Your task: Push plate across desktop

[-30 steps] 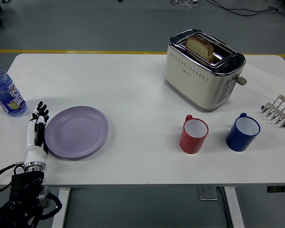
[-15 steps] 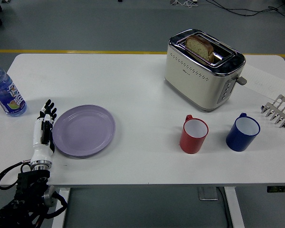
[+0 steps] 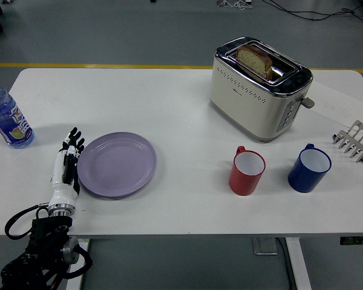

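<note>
A lilac plate (image 3: 117, 164) lies flat on the white table (image 3: 169, 109), left of the middle. My left hand (image 3: 68, 163) is white with black fingers. It lies flat with the fingers straight, its side against the plate's left rim. It holds nothing. The right hand is out of view.
A water bottle (image 3: 6, 117) stands at the far left. A red mug (image 3: 247, 171) and a blue mug (image 3: 308, 167) stand right of the plate. A toaster (image 3: 259, 87) with bread stands behind them. A metal rack (image 3: 354, 141) lies at the right edge.
My left hand has moved right and the plate has slid right with it, towards the red mug.
</note>
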